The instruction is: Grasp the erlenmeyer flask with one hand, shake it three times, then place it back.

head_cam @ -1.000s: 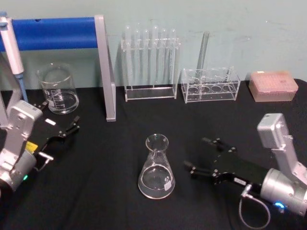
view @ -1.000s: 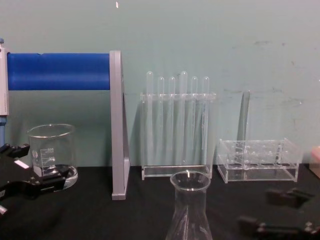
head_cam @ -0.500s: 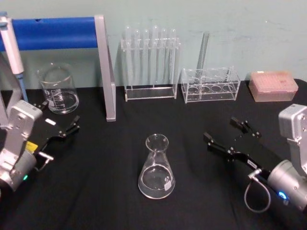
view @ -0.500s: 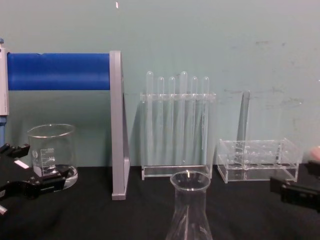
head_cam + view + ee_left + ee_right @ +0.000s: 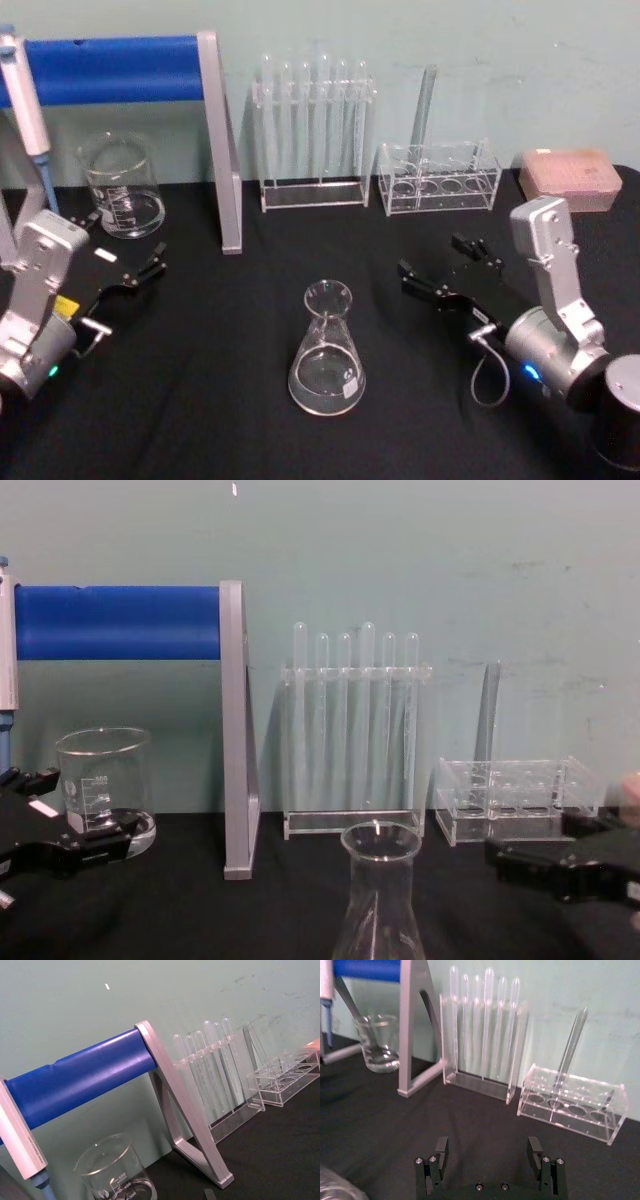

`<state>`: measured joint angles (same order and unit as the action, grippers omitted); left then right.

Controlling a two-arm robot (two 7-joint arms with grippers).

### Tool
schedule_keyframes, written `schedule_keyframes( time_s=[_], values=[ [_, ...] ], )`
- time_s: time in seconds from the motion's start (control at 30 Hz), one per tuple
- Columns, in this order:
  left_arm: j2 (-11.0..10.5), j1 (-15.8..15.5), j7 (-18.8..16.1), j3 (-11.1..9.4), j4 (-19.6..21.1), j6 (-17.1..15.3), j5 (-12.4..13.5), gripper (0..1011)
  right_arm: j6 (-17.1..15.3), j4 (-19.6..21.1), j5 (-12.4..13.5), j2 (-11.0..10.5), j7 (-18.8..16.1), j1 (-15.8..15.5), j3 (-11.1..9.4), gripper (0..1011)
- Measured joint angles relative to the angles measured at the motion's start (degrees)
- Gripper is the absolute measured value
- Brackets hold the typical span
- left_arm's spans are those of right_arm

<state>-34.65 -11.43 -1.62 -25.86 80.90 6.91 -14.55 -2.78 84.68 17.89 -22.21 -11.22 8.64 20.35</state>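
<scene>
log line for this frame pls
flask: upright on table, untouched | right gripper: open, right of flask, apart | left gripper: open, idle near beaker

A black table (image 5: pixel 250 300) is seen under a pale green wall (image 5: pixel 500 60). The erlenmeyer flask (image 5: pixel 326 350) is of clear glass, as is the beaker (image 5: pixel 120 187) at ten o'clock, marked with white lines. A blue bar (image 5: pixel 110 68) is carried by a grey frame (image 5: pixel 220 150). A pink box (image 5: pixel 568 178) is seen at two o'clock. Both the left gripper (image 5: pixel 150 265) and the right gripper (image 5: pixel 438 268) are black, on silver arms.
</scene>
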Motion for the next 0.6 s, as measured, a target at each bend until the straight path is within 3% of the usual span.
schedule_keyframes(
  time_s=[0.13, 0.3, 0.6],
  values=[
    [0.0, 0.0, 0.0, 0.0, 0.0, 0.0, 0.0, 1001, -1.1, -4.1, -1.4, 1.7, -0.5, 2.7, 0.9, 1000],
    [0.0, 0.0, 0.0, 0.0, 0.0, 0.0, 0.0, 1001, -2.0, -6.4, -1.8, 3.0, -1.5, 4.3, 1.0, 1000],
    [0.0, 0.0, 0.0, 0.0, 0.0, 0.0, 0.0, 1001, -2.3, -6.7, -1.8, 3.2, -1.9, 4.5, 1.0, 1000]
  ],
)
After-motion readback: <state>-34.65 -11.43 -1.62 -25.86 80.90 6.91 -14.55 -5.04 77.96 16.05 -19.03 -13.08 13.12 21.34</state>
